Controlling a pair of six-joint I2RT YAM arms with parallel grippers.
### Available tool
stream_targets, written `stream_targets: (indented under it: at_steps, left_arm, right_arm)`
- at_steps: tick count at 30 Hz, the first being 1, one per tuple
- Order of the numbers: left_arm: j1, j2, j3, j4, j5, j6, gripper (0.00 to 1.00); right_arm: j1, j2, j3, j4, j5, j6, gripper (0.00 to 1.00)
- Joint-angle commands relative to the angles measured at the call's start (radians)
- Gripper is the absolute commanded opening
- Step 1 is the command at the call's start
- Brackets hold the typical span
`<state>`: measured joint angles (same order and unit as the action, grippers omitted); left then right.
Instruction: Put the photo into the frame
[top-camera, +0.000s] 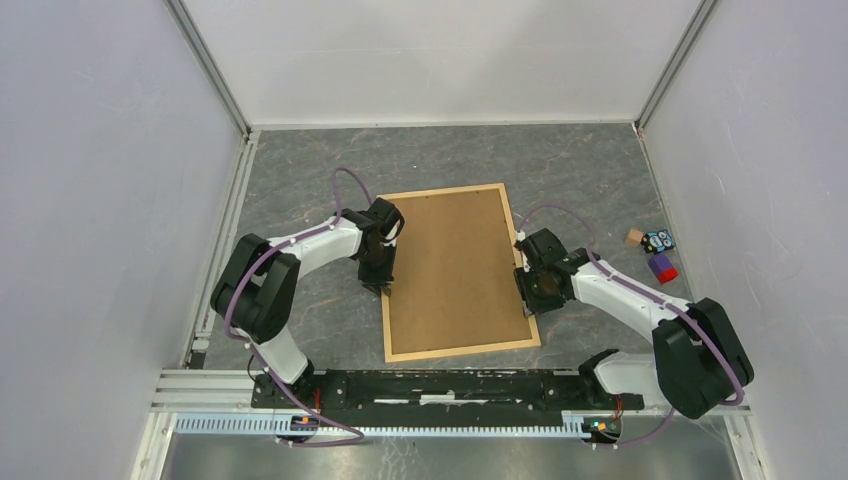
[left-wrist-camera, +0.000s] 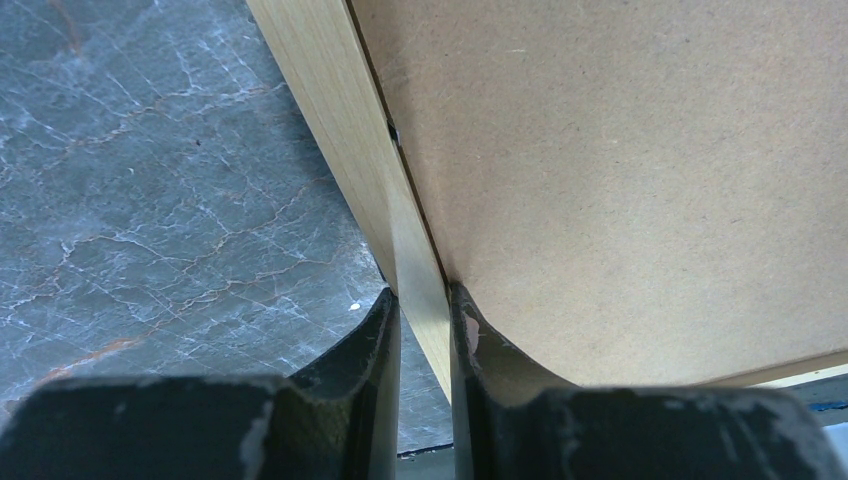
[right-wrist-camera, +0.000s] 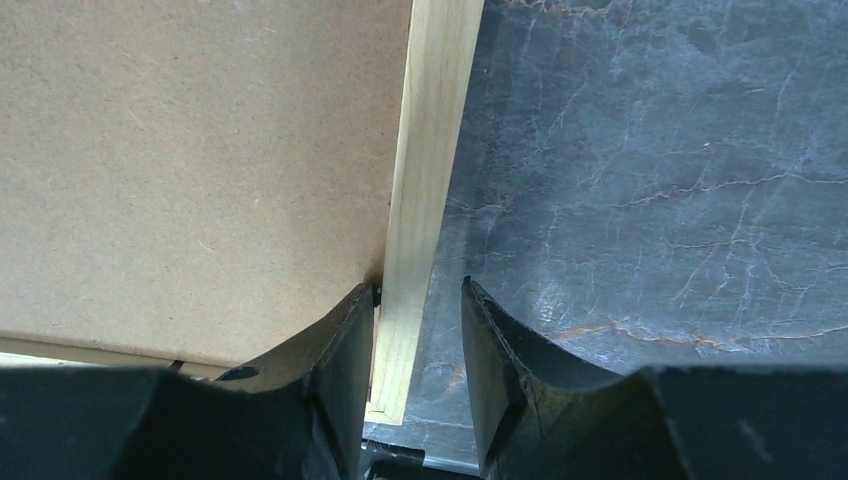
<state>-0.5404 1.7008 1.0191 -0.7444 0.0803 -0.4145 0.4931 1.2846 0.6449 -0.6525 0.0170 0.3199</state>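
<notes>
Inside of frame (top-camera: 464, 351) hidden under brown board (top-camera: 455, 270), small coloured objects (top-camera: 658, 250) too small to identify

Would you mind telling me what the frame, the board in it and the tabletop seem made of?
The frame looks like pale bare wood: fine straight grain, matte. The brown board seems hardboard or fibreboard: uniform tan, tiny flecks, no grain. The tabletop looks like dark grey marble or a marble-print surface: pale and rusty veins, slight sheen.

Small toys (top-camera: 657, 252) sit apart from brown board (top-camera: 455, 270).
</notes>
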Motion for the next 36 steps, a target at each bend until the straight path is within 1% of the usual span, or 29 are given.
stream_targets:
  at_steps: [1,6,9,15,36]
  left_arm:
    - [-0.01,0.04,-0.034,-0.041,-0.053,0.027,0.02]
    - [-0.011,0.042,-0.034,-0.04,-0.05,0.026,0.02]
    - [-0.01,0.043,-0.033,-0.039,-0.052,0.027,0.02]
    - [-0.011,0.047,-0.033,-0.037,-0.049,0.025,0.02]
    - [-0.01,0.047,-0.036,-0.037,-0.044,0.025,0.02]
  right_arm:
    - [-0.001,0.017,-0.027,0.015,0.041,0.009,0.43]
    - [0.0,0.019,-0.03,0.007,0.06,0.01,0.43]
    - [0.001,-0.003,0.008,-0.021,0.041,0.009,0.43]
    - [0.001,-0.073,0.092,-0.112,0.07,0.015,0.44]
    - [0.001,-0.009,-0.005,-0.015,0.024,0.018,0.43]
